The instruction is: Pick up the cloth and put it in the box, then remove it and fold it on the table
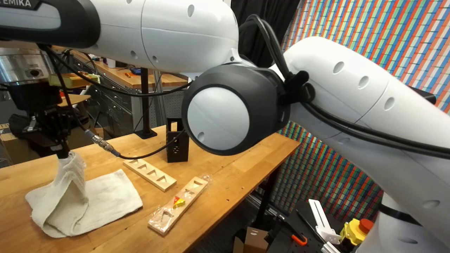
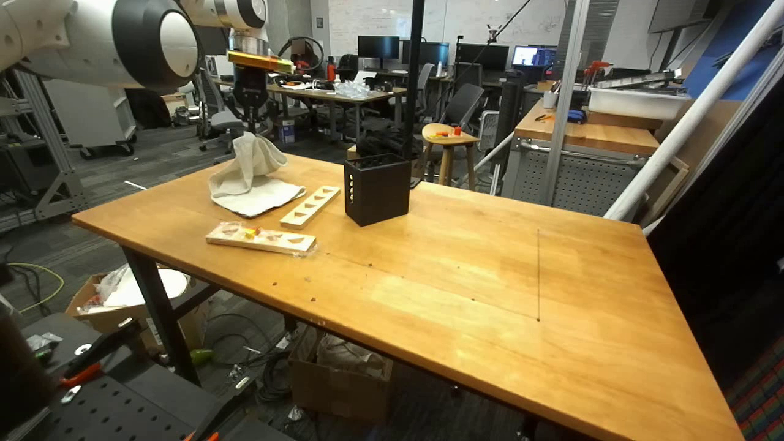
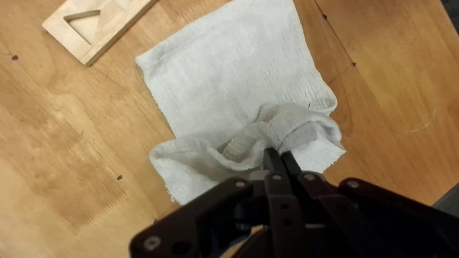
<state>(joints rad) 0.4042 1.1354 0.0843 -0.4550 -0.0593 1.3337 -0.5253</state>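
The cream cloth (image 1: 112,193) lies on the wooden table (image 1: 228,167), with one part pulled up into a peak. It also shows in an exterior view (image 2: 260,195) and in the wrist view (image 3: 229,71). My gripper (image 3: 279,153) is shut on the raised part of the cloth. The fingertips (image 1: 64,154) point down at the top of the peak, and the rest of the cloth rests flat or folded on the table. The black box (image 2: 378,193) stands upright beside the cloth, apart from it, in both exterior views (image 1: 178,149). The box is out of the wrist view.
A slotted wooden board (image 2: 310,207) lies between the cloth and the box. A wrapped slotted board (image 1: 179,205) with small red and yellow pieces lies near the table edge. A black post (image 1: 145,105) stands at the table's far edge. A cable (image 1: 151,156) hangs from the arm.
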